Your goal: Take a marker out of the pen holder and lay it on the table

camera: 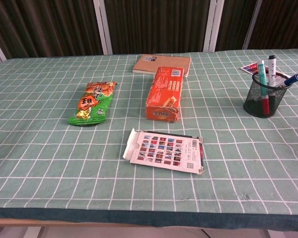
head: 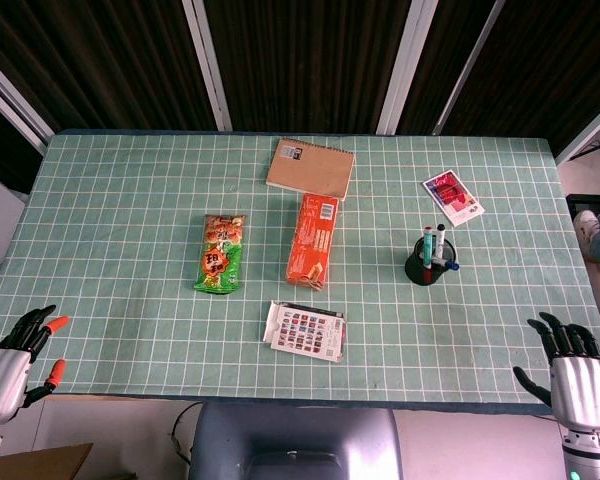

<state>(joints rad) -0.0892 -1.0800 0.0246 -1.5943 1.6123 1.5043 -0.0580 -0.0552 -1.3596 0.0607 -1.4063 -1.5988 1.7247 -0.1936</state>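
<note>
A black mesh pen holder [head: 427, 268] [camera: 262, 96] stands on the right half of the green grid table, with several markers [head: 433, 245] [camera: 272, 71] upright in it. My left hand [head: 15, 360] hovers open at the table's near left corner, far from the holder. At the near right corner my right hand [head: 572, 365] is open too, fingers spread, well below and to the right of the holder. Neither hand appears in the chest view.
A green snack bag [head: 221, 253] [camera: 92, 103], an orange box [head: 312, 240] [camera: 164, 93], a brown spiral notebook [head: 310, 168] [camera: 162, 64], a flat printed card box [head: 303, 329] [camera: 165, 151] and a red-and-white card [head: 453, 196] lie on the table.
</note>
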